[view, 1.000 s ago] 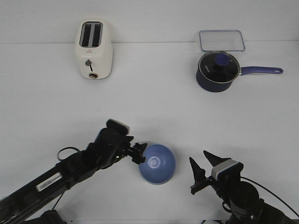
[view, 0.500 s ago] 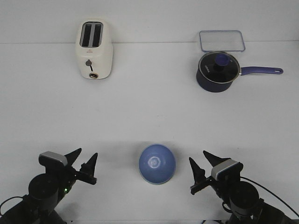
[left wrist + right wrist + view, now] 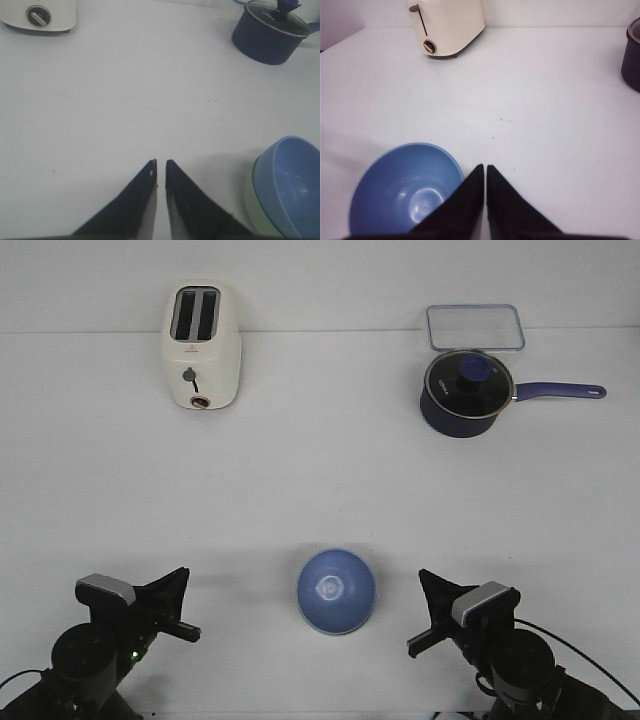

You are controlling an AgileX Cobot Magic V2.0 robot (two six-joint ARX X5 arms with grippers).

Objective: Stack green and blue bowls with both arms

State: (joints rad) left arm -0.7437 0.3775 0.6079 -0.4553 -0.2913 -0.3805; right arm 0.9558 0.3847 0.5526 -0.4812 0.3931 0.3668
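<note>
The right gripper [image 3: 485,172], closed and empty, sits just beside the blue bowl [image 3: 402,192]; a toaster [image 3: 447,25] stands well beyond.

illumination was bright, even and diffuse, from overhead; the white worktop [image 3: 320,470] read nearly shadowless. soft, short shadows lay beside the toaster [image 3: 201,346] at the far left and the saucepan [image 3: 462,393] at the far right. a small glare spot marked the inside of the blue bowl [image 3: 336,590] near the middle. the wrist views were softer, slightly hazy, with the dark fingers [image 3: 135,205] blurred at close range.
</note>
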